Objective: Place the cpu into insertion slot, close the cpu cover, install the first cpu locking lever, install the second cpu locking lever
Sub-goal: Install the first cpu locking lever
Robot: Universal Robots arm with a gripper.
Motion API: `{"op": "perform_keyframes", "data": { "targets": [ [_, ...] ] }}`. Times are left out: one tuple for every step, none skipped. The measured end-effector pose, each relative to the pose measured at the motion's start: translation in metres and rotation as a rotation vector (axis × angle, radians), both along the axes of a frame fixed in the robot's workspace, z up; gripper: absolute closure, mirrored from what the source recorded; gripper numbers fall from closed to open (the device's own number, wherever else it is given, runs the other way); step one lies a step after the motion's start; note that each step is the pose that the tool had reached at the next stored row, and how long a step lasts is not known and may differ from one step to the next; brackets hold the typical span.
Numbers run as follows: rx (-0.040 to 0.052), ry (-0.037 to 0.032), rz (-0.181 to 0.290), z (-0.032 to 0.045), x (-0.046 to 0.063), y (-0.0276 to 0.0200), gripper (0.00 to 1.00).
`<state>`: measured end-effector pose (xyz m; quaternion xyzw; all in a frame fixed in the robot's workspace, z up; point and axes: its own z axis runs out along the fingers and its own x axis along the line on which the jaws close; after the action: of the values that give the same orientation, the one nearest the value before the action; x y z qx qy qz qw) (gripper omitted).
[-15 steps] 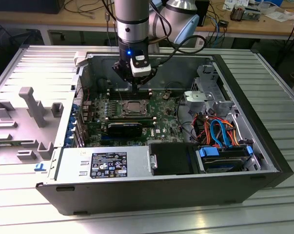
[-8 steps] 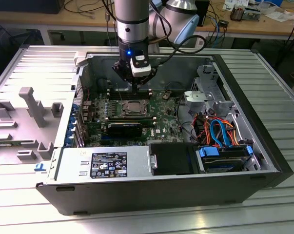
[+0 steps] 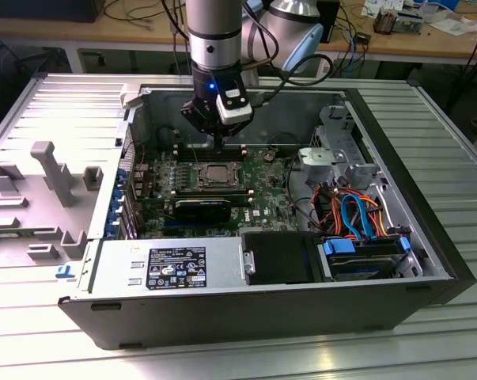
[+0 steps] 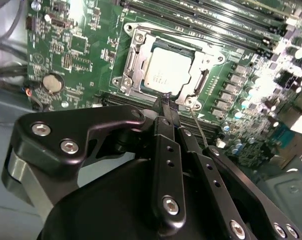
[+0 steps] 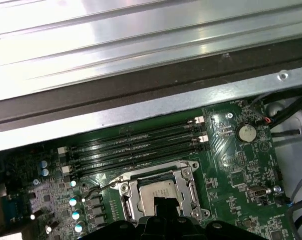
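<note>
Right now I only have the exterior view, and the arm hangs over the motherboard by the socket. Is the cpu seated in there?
Observer: Yes. In both wrist views the cpu lies in the socket, silvery top up.
Operator: And the cpu cover?
Observer: The cpu cover lies flat over it, framing the metal top.
Operator: Is any lever loose?
Observer: In the second wrist view a thin wire lever angles away from the socket's corner, right beside the gripper. I cannot tell whether they touch.
</note>
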<state>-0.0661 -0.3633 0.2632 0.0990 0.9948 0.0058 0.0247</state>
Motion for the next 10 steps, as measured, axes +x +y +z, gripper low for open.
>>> {"op": "perform_keyframes", "data": {
  "targets": [
    [0.0000,0.0000,0.027,0.0000,0.0000,0.0000,0.89],
    [0.0000,0.0000,0.044,-0.0001,0.0000,0.0000,0.89],
    [-0.0002,0.0000,0.059,-0.0001,-0.0001,0.0000,0.89],
    [-0.0003,0.0001,0.082,-0.0001,-0.0003,0.0000,0.89],
    [-0.0006,0.0001,0.101,-0.0001,-0.0007,0.0000,0.89],
    [-0.0009,0.0001,0.116,0.0000,-0.0009,0.0000,0.89],
    [-0.0010,0.0001,0.128,-0.0001,-0.0011,0.0000,0.89],
    [-0.0013,0.0001,0.153,-0.0001,-0.0012,0.0000,0.89],
    [-0.0029,0.0002,0.184,0.0000,-0.0013,0.0000,0.89],
    [-0.0038,0.0003,0.202,-0.0001,-0.0018,0.0000,0.89]
  ]
}}
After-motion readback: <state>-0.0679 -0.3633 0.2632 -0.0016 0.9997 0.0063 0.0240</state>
